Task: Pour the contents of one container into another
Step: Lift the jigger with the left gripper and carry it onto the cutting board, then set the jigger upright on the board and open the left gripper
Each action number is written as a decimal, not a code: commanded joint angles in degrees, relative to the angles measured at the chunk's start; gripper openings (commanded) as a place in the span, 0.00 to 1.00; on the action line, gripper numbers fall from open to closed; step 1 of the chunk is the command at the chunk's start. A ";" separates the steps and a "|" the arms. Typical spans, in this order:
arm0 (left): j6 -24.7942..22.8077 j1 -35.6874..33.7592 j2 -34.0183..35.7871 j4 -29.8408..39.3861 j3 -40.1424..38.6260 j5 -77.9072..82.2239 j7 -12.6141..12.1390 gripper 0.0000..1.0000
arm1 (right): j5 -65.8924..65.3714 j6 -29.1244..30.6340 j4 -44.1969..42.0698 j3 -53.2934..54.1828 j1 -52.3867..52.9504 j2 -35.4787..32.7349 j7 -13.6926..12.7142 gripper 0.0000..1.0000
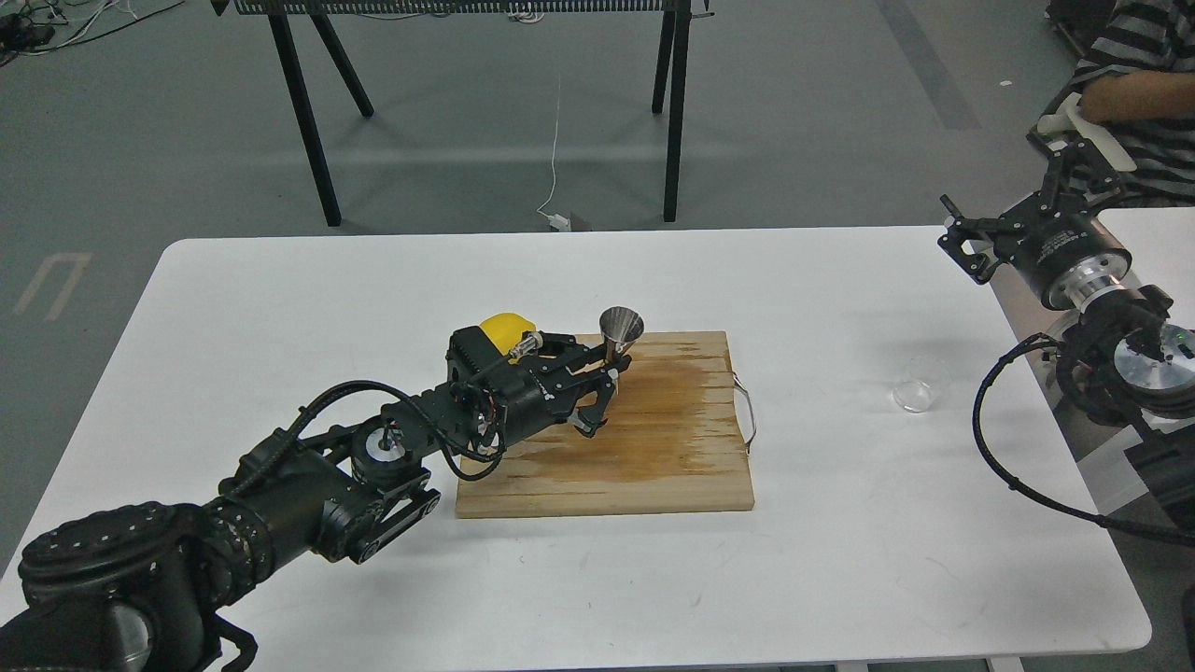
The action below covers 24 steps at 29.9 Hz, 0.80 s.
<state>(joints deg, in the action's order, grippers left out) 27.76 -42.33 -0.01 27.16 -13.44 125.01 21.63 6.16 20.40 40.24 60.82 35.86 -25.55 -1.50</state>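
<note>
The steel jigger (pixel 622 328) stands upright over the back edge of the wooden board (pixel 653 448). Only its upper cone shows; the fingers hide the waist and lower cone. My left gripper (pixel 605 376) is shut on it at the waist, reaching in from the left. The small clear glass cup (pixel 915 388) stands alone on the white table (pixel 840 560), far to the right of the board. My right gripper (pixel 963 241) hovers open above the table's back right corner, behind and to the right of the cup, well clear of it.
A yellow rounded object (pixel 502 326) sits behind my left wrist at the board's back left corner. A thin wire handle (pixel 749 411) sticks out of the board's right side. A seated person (pixel 1134 93) is beyond the right edge.
</note>
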 commanded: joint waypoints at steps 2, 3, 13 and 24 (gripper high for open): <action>0.10 0.41 0.01 0.08 0.87 -0.01 -0.01 0.00 | -0.01 -0.01 0.01 0.00 0.00 -0.02 0.00 0.99; 0.19 0.49 0.01 0.08 0.87 -0.01 0.07 0.00 | -0.01 0.08 0.01 0.00 0.00 -0.02 0.00 0.99; 0.24 3.13 0.01 2.28 1.14 -0.01 0.60 0.01 | -0.01 -0.09 0.01 0.00 0.00 0.15 0.00 0.99; 0.24 4.54 0.01 4.22 1.14 -0.01 0.60 0.07 | -0.01 -0.18 0.01 0.00 -0.09 0.15 0.00 0.99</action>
<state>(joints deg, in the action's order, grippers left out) 28.01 -37.86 0.00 31.32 -12.28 125.00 22.23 6.16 20.29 40.26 60.82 35.79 -25.40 -1.50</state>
